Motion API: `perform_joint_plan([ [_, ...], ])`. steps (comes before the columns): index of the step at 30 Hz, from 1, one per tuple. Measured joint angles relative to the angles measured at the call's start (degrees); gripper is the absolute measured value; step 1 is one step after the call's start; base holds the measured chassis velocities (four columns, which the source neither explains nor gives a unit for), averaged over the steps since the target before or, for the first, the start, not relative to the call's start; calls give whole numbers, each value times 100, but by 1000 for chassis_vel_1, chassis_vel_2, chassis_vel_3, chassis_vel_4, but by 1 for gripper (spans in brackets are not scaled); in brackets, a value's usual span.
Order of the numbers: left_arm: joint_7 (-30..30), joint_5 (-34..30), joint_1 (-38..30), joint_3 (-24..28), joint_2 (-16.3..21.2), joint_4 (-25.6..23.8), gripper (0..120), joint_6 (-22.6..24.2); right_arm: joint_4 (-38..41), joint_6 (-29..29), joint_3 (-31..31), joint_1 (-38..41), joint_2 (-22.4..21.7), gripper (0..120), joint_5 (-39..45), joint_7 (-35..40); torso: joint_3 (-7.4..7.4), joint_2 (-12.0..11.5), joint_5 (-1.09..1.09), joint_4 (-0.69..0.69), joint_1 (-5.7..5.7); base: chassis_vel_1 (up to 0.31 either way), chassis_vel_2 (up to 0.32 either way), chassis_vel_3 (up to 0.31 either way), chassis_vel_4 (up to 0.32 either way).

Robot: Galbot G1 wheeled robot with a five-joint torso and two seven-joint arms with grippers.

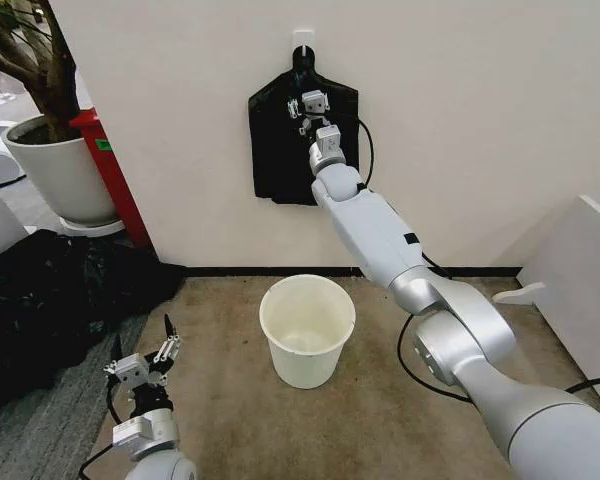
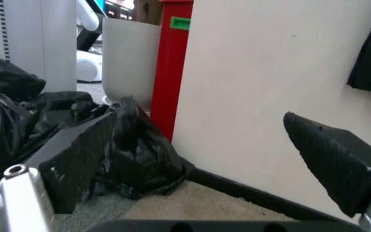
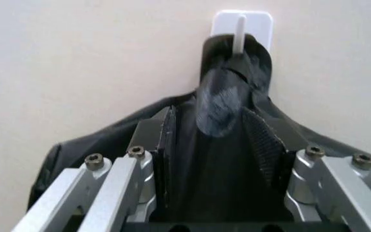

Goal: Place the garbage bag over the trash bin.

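At the far left of the head view a sprawling heap of black plastic (image 1: pixel 50 300) is spread over the floor, with a white plant pot (image 1: pixel 60 170) holding a tree seen above it in the upper left corner and a red post (image 1: pixel 115 180) just beside the pot. At the lower left the left claw (image 1: pixel 142 352) is held low over the carpet (image 1: pixel 230 420), its fingers spread apart and empty. In the lower middle of the frame the trash bin (image 1: pixel 307 330) is stood upright on the carpet, near the wall, with nothing draped over its rim. Above it, in the upper middle, a flat bundle of black bags (image 1: pixel 280 150) is hung by its narrow neck from a white wall hook (image 3: pixel 241 24). The right claw (image 1: pixel 310 112) is raised against this bundle, and in the right wrist view its fingers (image 3: pixel 263 142) are seen parted on either side of the neck, not closed on it. The right arm (image 1: pixel 460 340) is stretched from the lower right corner up to the bundle.
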Motion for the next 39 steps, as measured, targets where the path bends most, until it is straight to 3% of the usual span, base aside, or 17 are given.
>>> perform_joint_plan([
  [9,-18,28,66,-12,-34,-49,100,-21,-46,-9,12,74,0,37,-83,36,0,0,0,0,0,0,0,0,0],
  [21,-35,84,119,-23,-103,-124,100,-31,-16,-30,3,19,0,0,-90,86,0,0,0,0,0,0,0,0,0],
  [39,-121,45,140,-73,-37,-131,100,-70,474,45,-163,-419,0,0,-62,95,0,0,0,0,0,0,0,0,0],
])
